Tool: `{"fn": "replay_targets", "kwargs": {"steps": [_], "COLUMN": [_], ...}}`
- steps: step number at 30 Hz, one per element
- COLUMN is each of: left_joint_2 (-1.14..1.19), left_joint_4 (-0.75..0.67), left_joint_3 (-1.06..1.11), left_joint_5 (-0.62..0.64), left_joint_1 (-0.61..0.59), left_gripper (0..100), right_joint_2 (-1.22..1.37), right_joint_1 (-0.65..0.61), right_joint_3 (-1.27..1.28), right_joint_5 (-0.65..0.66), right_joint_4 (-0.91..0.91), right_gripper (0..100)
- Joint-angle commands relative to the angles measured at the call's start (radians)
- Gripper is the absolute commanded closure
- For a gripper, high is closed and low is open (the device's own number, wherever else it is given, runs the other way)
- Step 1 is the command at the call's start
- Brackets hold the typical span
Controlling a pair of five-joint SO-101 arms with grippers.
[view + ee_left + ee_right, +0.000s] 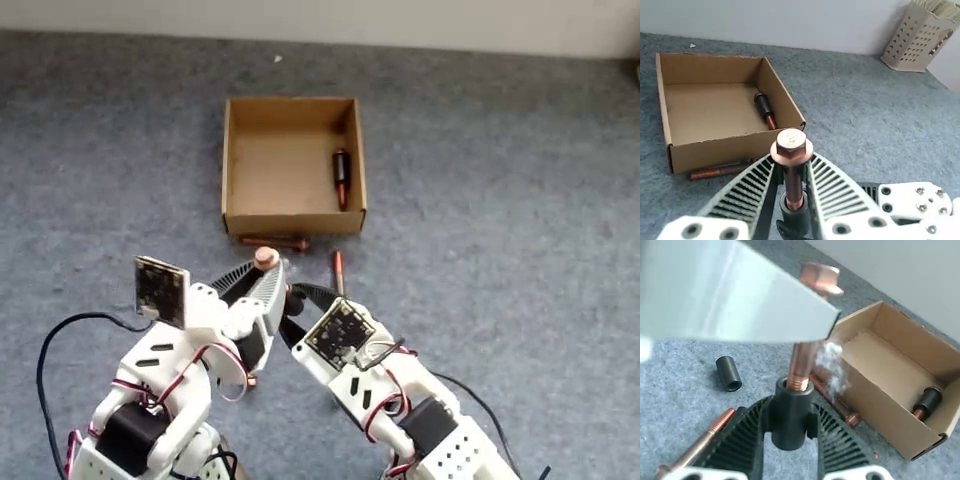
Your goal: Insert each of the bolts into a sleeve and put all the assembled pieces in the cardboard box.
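Note:
My left gripper (pixel 791 162) is shut on a copper bolt (pixel 791 143), held upright with its hex head on top. The bolt's threaded end sits in the mouth of a black sleeve (pixel 790 416), and my right gripper (pixel 790 407) is shut on that sleeve from below. Both grippers meet just in front of the cardboard box (pixel 240 160). One assembled piece (pixel 342 177) lies inside the box along its right wall. A loose bolt (pixel 272 241) lies against the box's front wall, and another bolt (pixel 338 270) is a little to the right of it. A spare sleeve (pixel 729 373) lies on the carpet.
Grey carpet covers the whole work surface. A perforated beige container (pixel 920 35) stands far off by the wall. One more bolt (pixel 695 445) lies on the carpet close to my right gripper.

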Motion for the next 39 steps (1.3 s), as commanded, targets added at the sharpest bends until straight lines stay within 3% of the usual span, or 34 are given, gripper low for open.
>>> {"fn": "replay_targets", "kwargs": {"steps": [1, 7, 13, 20, 25, 29, 33, 39], "left_joint_2": [0.001, 0.001, 0.001, 0.001, 0.001, 0.001, 0.001, 0.002], "left_joint_4": [0.014, 0.137, 0.244, 0.262, 0.267, 0.262, 0.203, 0.034], "left_joint_3": [-0.008, -0.082, -0.213, -0.255, -0.111, 0.053, 0.194, 0.308], "left_joint_5": [-0.092, -0.087, -0.095, -0.094, -0.089, -0.095, -0.095, -0.095], "left_joint_1": [0.007, 0.007, -0.022, -0.271, -0.506, -0.628, -0.641, -0.641], "left_gripper": [95, 76, 78, 78, 78, 78, 78, 78], "right_joint_2": [-0.016, -0.016, -0.016, -0.008, -0.005, -0.002, 0.097, 0.559], "right_joint_1": [0.076, 0.148, 0.179, 0.200, 0.283, 0.288, 0.283, 0.283], "right_joint_3": [0.087, 0.087, 0.087, 0.087, 0.067, -0.048, -0.205, -0.489], "right_joint_5": [0.008, -0.150, -0.172, -0.173, -0.175, -0.175, -0.175, -0.175], "right_joint_4": [-0.007, -0.007, -0.007, -0.007, -0.005, 0.053, 0.067, -0.058], "right_gripper": [99.3, 99.3, 99.3, 99.3, 99.3, 99.3, 99.3, 99.3]}}
